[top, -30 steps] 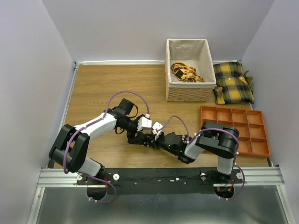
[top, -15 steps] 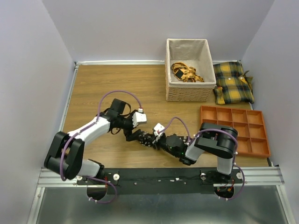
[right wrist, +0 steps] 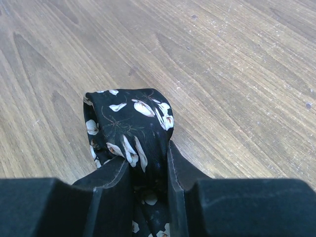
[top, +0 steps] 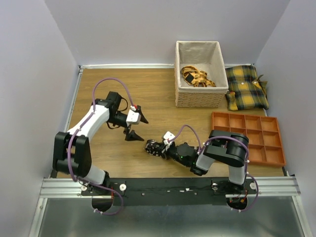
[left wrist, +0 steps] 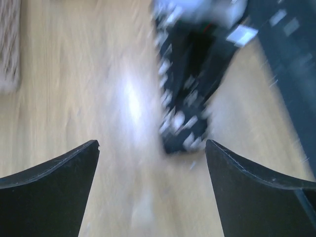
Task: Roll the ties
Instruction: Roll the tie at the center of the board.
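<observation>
A black tie with white flowers, a long strip folded over at its left end, lies low on the table near the middle front. My right gripper (top: 162, 148) is shut on this tie; in the right wrist view the tie (right wrist: 127, 126) sticks out from between the fingers, just above the wood. My left gripper (top: 138, 126) is open and empty, up and left of the tie and apart from it. In the left wrist view the tie (left wrist: 185, 129) is blurred, ahead of the spread fingers (left wrist: 59, 182).
A wicker basket (top: 200, 98) at the back holds yellow patterned fabric (top: 196, 76). Two yellow-and-black plaid cushions (top: 247, 87) lie to its right. An orange compartment tray (top: 248, 138) sits at the right front. A black rail (top: 168, 190) runs along the near edge.
My left gripper has pulled back from the tie, up and to the left, still open. My right gripper stays shut on the tie in about the same place.
</observation>
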{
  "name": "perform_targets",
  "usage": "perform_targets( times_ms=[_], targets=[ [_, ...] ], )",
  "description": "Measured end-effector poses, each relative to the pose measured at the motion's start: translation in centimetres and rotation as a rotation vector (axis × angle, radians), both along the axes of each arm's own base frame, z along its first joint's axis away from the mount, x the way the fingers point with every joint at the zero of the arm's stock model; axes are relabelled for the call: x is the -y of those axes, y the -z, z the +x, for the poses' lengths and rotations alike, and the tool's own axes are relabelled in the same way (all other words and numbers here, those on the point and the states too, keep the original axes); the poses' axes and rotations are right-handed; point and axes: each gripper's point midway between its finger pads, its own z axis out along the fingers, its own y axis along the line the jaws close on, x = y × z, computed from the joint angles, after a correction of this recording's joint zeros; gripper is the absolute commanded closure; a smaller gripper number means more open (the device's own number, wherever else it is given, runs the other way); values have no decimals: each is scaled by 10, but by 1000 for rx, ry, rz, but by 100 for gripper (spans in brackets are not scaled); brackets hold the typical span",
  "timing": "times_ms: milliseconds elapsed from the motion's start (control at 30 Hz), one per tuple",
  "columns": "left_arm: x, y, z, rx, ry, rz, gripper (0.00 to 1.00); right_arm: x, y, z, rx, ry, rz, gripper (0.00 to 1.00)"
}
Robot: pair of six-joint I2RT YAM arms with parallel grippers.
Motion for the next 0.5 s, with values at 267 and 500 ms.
perform_targets(
  times_ms=[267, 500],
  targets=[
    [21, 8, -97, -312, 95, -74, 1, 3, 0, -2, -17, 2, 4, 99],
    [21, 45, -63, -294, -256, 46, 1, 17, 1, -13, -8, -32, -29, 99]
  ],
)
